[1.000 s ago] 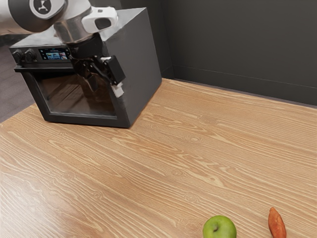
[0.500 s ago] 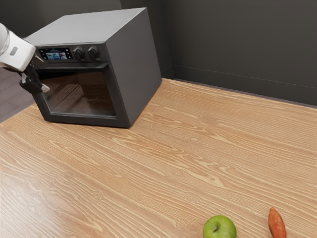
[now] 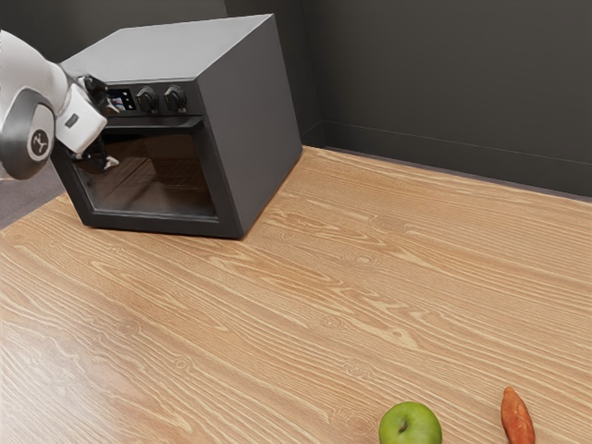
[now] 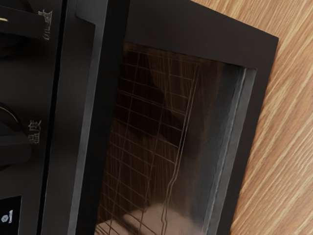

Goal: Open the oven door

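The gripper (image 3: 111, 136) is at the front of the oven (image 3: 252, 120), its 2 jaws spread apart around the level of the handle (image 3: 171, 124) and holding nothing, while the oven door (image 3: 155, 178) is closed. Closing too shallow or tilted on the bar could pinch just its edge and slip at the first pull, and the upper jaw could scrape the display (image 3: 121, 99). Pulling straight back rather than following the door's likely downward arc could drag the oven over the surface (image 3: 324, 277).
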Tool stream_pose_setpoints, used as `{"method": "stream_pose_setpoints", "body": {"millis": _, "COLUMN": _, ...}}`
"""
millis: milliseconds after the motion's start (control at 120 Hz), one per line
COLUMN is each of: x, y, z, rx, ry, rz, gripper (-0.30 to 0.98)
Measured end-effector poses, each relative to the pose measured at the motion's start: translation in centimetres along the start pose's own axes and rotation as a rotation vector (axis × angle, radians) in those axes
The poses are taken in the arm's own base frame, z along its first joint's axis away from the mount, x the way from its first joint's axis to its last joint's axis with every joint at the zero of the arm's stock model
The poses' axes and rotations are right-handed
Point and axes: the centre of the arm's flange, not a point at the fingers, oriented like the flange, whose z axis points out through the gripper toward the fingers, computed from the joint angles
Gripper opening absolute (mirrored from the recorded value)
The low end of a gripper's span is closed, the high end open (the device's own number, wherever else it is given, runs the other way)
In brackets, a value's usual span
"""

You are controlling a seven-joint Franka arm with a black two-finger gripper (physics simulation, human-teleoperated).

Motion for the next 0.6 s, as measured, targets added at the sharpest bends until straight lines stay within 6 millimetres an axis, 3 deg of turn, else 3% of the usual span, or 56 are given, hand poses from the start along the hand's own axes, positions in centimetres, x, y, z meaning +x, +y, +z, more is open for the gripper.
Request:
{"method": "stream_pose_setpoints", "body": {"millis": 308, "x": -3.3, "y": -1.2, "z": 3.7, "rx": 0.030, "ry": -0.001, "rz": -0.002, "gripper": 0.69}}
{"method": "stream_pose_setpoints", "body": {"millis": 600, "x": -1.8, "y": -1.9, "z": 6.4, "rx": 0.026, "ry": 0.044, "rz": 0.048, "gripper": 0.69}}
